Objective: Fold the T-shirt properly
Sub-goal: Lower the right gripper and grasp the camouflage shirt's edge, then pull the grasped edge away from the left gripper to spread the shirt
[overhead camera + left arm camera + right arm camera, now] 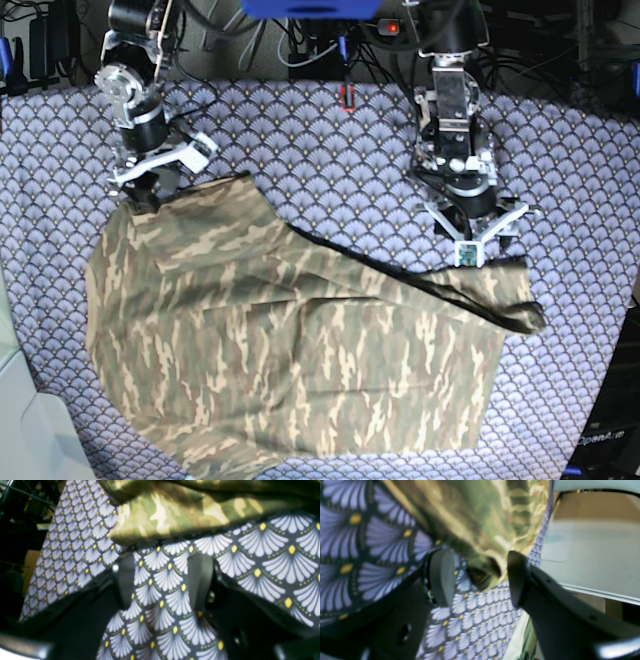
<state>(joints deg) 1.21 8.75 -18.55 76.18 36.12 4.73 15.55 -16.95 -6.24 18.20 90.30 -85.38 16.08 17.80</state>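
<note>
The T-shirt (290,350) lies spread on the patterned tablecloth (330,160), one flap folded over. The right claw (480,577) stands released at the shirt's far corner; the left claw (162,577) is released just beside its edge. Judged: between folds. The next move calls for fresh grasps.

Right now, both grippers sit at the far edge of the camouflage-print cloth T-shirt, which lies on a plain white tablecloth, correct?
Not quite. The tablecloth is not plain white: it is purple-grey with a fan-scale pattern, as the base view shows. The rest holds: the left gripper and right gripper sit at the far edge of the camouflage-print cloth T-shirt.
</note>
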